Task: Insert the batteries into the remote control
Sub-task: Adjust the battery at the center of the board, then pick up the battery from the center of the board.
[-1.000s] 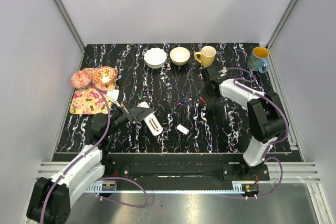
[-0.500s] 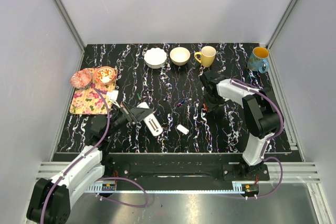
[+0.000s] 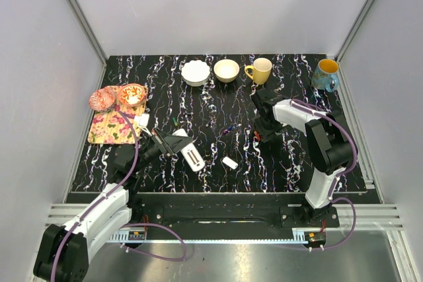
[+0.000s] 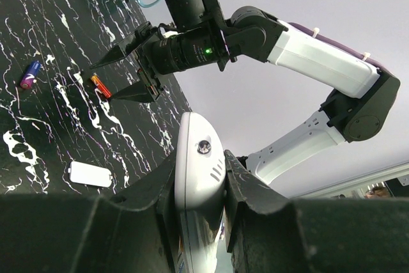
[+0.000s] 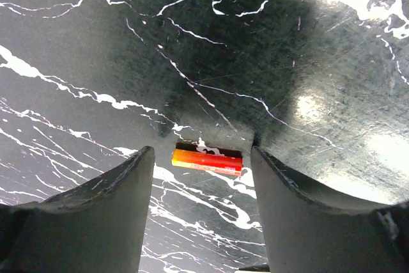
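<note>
Right of the table's (image 3: 291, 176) middle, the right gripper (image 5: 202, 150) hangs spread astride the red-orange battery (image 5: 208, 158), which lies flat with its long axis running finger to finger, while the left gripper (image 4: 199, 187) pinches the remote control (image 4: 199, 158) nearer the left edge.

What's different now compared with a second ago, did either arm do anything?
The right arm pulled in toward the near edge, bringing the red-orange battery with it; the battery now lies let go between its open jaws. The left arm stayed put, jaws shut on the white remote. The cover piece and purple battery did not move.
</note>
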Robot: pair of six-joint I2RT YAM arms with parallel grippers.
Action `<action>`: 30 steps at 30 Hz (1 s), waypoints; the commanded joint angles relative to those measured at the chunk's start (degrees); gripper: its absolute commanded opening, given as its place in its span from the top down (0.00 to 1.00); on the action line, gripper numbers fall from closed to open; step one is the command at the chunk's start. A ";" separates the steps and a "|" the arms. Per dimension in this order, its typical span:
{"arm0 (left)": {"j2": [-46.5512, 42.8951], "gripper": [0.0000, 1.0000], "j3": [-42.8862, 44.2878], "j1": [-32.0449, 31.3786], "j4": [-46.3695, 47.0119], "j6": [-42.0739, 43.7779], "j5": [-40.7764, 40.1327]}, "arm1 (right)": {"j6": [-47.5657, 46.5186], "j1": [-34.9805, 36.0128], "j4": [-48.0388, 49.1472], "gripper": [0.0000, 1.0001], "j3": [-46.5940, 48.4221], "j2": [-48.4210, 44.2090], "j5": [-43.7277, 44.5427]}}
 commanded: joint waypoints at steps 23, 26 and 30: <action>-1.62 1.00 0.56 -0.31 -0.67 2.03 -2.51 | -72.14 2.25 17.11 0.41 -7.40 -15.49 -9.04; -0.91 1.00 0.91 -0.49 -0.49 2.30 -1.29 | -77.59 2.60 16.46 0.46 -5.63 -12.49 -7.98; -0.74 1.00 0.65 -0.49 -0.67 2.39 -0.67 | -78.57 2.69 16.91 0.58 -4.49 -9.51 -9.47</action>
